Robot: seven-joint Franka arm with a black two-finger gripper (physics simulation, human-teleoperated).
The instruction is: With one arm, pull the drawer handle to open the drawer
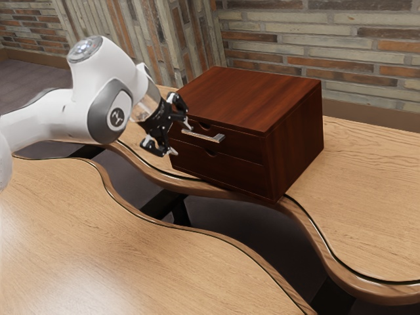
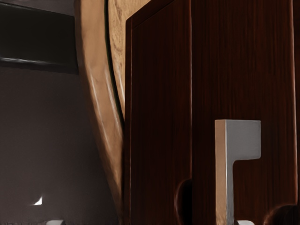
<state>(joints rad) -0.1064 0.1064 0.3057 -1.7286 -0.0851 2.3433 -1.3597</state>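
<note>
A dark wooden cabinet (image 1: 262, 98) with two drawers stands on the table. The upper drawer (image 1: 230, 141) carries a silver bar handle (image 1: 203, 136), and its front looks flush with the cabinet. My black gripper (image 1: 178, 136) is open at the handle's end nearer the exterior view's left, one finger above the bar and one below. In the wrist view the handle (image 2: 226, 168) stands out from the dark drawer front (image 2: 159, 117), just ahead of my hand.
The lower drawer (image 1: 220, 167) sits under the upper one. The cabinet stands near the curved edge of its table (image 1: 367, 216). A dark gap (image 1: 216, 223) separates that table from a second wooden table (image 1: 98, 249) in front. A brick wall is behind.
</note>
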